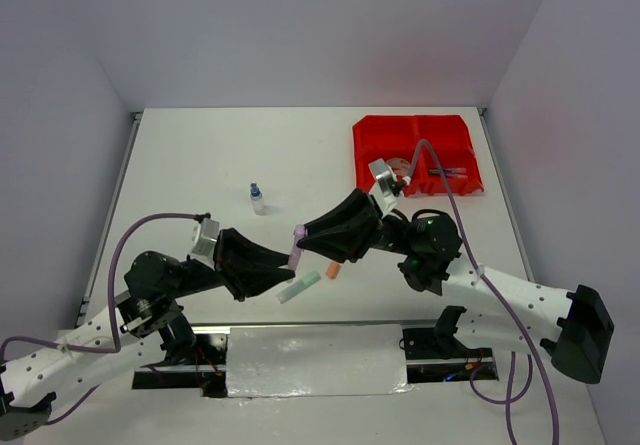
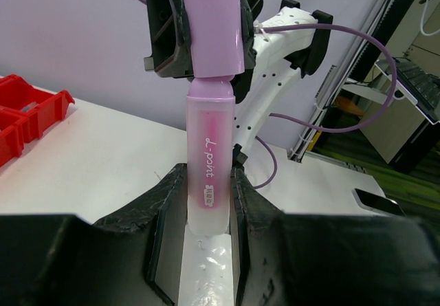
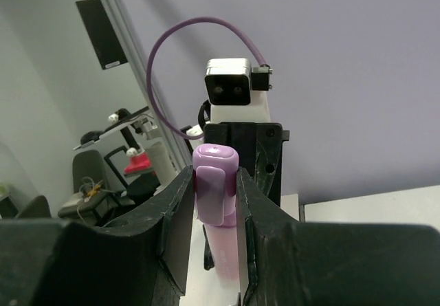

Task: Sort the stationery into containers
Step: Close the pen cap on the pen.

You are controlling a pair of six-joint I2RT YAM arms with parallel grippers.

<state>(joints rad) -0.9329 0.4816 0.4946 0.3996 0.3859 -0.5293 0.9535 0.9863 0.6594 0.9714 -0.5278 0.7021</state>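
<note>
A pink highlighter (image 1: 296, 248) with a purple cap hangs above the table between both arms. My left gripper (image 1: 291, 271) is shut on its clear pink barrel (image 2: 208, 161). My right gripper (image 1: 303, 233) is shut on the purple cap (image 3: 216, 182), and its fingers (image 2: 165, 31) flank the cap in the left wrist view. A green highlighter (image 1: 299, 286) and a small orange piece (image 1: 333, 271) lie on the table just below. A blue-capped clear bottle (image 1: 257, 199) stands further back. The red containers (image 1: 415, 125) sit at the back right, partly hidden by the right arm.
A tape roll (image 1: 397, 165) and thin dark pens (image 1: 447, 172) lie in the near bins. The right arm's purple cable (image 1: 440, 170) arcs over the bins. The bins' corner (image 2: 27, 113) shows at the left of the left wrist view.
</note>
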